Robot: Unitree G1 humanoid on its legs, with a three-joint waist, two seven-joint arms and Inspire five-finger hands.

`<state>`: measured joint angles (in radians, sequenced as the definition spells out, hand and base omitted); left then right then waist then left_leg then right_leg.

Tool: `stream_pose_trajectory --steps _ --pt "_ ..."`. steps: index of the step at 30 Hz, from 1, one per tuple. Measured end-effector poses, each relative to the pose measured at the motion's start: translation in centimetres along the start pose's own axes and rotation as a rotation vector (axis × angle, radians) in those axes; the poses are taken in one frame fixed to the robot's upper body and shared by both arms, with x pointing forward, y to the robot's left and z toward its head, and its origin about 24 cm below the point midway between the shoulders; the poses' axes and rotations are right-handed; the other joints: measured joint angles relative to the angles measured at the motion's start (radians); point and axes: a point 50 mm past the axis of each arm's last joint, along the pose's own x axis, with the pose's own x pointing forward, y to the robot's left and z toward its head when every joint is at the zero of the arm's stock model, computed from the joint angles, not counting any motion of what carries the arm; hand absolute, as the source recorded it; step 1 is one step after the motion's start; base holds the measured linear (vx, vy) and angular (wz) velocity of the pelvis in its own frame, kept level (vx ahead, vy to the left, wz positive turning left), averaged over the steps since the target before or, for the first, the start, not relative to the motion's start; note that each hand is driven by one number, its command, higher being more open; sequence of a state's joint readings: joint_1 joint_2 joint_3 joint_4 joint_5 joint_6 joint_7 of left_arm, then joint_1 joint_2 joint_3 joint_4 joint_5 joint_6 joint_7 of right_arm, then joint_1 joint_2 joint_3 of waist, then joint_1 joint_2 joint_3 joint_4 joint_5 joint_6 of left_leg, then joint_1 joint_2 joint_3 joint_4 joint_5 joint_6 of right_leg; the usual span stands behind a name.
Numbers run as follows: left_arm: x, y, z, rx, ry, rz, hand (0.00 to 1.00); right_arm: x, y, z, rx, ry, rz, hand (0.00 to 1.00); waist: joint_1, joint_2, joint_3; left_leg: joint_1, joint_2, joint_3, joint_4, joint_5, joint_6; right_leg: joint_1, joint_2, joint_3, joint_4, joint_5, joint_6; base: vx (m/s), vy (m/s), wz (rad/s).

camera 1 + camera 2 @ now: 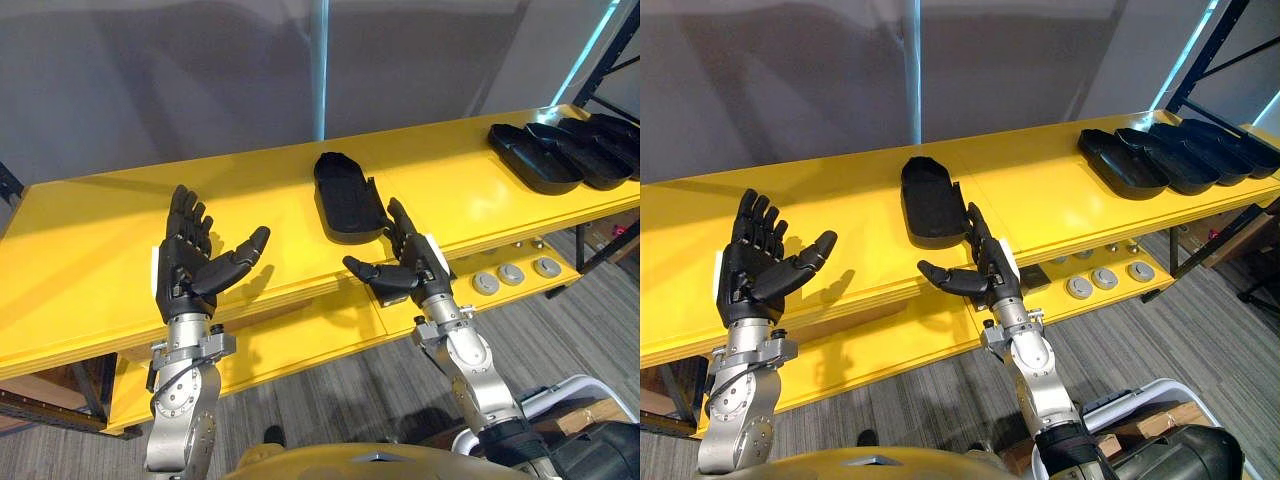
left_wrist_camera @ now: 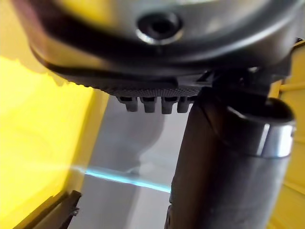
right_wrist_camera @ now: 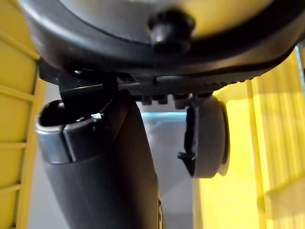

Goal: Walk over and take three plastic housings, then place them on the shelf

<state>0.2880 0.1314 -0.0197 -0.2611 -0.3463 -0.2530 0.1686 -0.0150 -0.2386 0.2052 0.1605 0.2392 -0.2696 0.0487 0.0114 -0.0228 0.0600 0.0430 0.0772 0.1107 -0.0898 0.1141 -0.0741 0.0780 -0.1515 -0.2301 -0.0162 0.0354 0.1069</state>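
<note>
Fingers (image 1: pixel 188 215) of the left hand (image 1: pixel 190 268) and of the right hand (image 1: pixel 412 270) are standing straight and spread wide, gripping nothing, over the front edge of the yellow shelf (image 1: pixel 90 240). Just past the right fingertips one black plastic housing (image 1: pixel 347 195) is lying on the shelf. Farther off, beyond and to the right, a row of overlapping housings (image 1: pixel 560 150) is resting.

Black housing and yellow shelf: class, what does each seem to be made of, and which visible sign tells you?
Black housing: probably moulded plastic, matt to satin; thin raised rim, soft dull highlights. Yellow shelf: glossy painted board, perhaps wood; it mirrors light, and its front edge shows a brownish layer.
</note>
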Motion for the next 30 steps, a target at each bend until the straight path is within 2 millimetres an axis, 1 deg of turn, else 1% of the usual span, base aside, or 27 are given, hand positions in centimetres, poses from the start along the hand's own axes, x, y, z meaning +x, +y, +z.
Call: stream_pose_trajectory --steps 2,4,8,10,16,17,18,21,23,27,30 --pt "0.2 -0.1 -0.4 0.002 0.021 -0.008 1.0 0.1 -0.1 0.0 -0.001 -0.001 -0.012 1.0 0.011 -0.003 0.002 0.0 0.0 -0.006 0.0 0.001 -0.001 0.005 0.0 -0.007 0.0 0.0 0.0 -0.02 -0.008 0.08" --pt "0.2 -0.1 -0.4 0.002 0.023 -0.01 1.0 0.1 -0.1 0.0 -0.001 -0.001 -0.015 1.0 0.013 -0.008 0.005 0.0 0.0 -0.009 0.0 0.002 -0.001 0.011 0.0 -0.01 0.0 0.0 0.0 -0.01 -0.009 0.07" --pt "0.2 -0.1 -0.4 0.004 0.023 -0.012 1.0 1.2 -0.3 0.0 -0.041 0.005 -0.021 1.0 0.015 -0.022 0.014 -0.001 0.0 -0.011 0.0 0.005 -0.001 0.012 0.0 -0.012 0.001 0.0 0.0 0.0 0.0 0.0" --pt "0.2 -0.1 -0.4 0.004 0.024 -0.013 1.0 1.4 -0.3 0.1 -0.049 0.0 -0.025 1.0 0.016 -0.024 0.017 -0.002 0.0 -0.012 0.0 0.004 -0.001 0.012 0.0 -0.013 0.001 0.0 0.001 0.0 0.0 0.0" --pt "0.4 -0.4 -0.3 0.002 0.017 -0.031 1.0 2.7 -0.4 1.1 -0.061 -0.035 -0.045 1.0 0.018 -0.021 0.042 -0.003 0.0 -0.016 0.0 0.004 -0.005 0.012 0.0 -0.017 0.002 0.0 0.001 0.0 0.0 0.0" --pt "0.4 -0.4 -0.3 0.001 0.016 -0.035 1.0 2.8 -0.5 1.1 -0.061 -0.033 -0.05 1.0 0.018 -0.022 0.043 -0.004 0.0 -0.017 0.0 0.005 -0.005 0.012 0.0 -0.018 0.002 0.0 0.0 -0.01 -0.008 0.04" --pt "0.5 -0.4 -0.3 0.001 0.015 -0.04 1.0 2.9 -0.5 1.1 -0.063 -0.031 -0.056 1.0 0.018 -0.023 0.043 -0.005 0.0 -0.018 0.0 0.009 0.002 0.012 0.0 -0.019 0.002 0.001 -0.002 0.0 -0.011 0.05" --pt "0.8 -0.7 -0.1 -0.003 0.005 -0.048 1.0 3.3 -0.8 1.2 -0.101 -0.026 -0.071 1.0 0.019 -0.023 0.045 -0.008 -0.001 -0.022 0.0 0.01 0.002 0.012 0.0 -0.024 0.002 0.005 0.003 0.0 -0.009 0.05" --pt "1.2 -0.9 0.1 -0.007 -0.011 -0.057 1.0 3.3 -1.1 1.3 -0.102 -0.028 -0.089 1.0 0.025 -0.023 0.046 -0.01 -0.001 -0.023 0.0 0.01 0.002 0.012 0.0 -0.027 0.002 0.005 0.003 -0.01 -0.005 0.02" --pt "1.2 -0.9 0.1 -0.007 -0.011 -0.058 1.0 3.5 -1.2 1.5 -0.104 -0.037 -0.095 1.0 0.025 -0.024 0.049 -0.01 -0.001 -0.023 0.0 0.01 0.002 0.012 0.0 -0.027 0.002 0.005 0.002 0.0 0.0 0.0" --pt "1.2 -0.8 0.2 -0.005 -0.014 -0.056 1.0 3.6 -1.4 2.3 -0.108 -0.069 -0.098 1.0 0.024 -0.023 0.063 -0.008 0.0 -0.018 0.0 0.009 0.001 0.01 0.001 -0.02 0.001 0.004 0.001 -0.02 -0.005 -0.05"
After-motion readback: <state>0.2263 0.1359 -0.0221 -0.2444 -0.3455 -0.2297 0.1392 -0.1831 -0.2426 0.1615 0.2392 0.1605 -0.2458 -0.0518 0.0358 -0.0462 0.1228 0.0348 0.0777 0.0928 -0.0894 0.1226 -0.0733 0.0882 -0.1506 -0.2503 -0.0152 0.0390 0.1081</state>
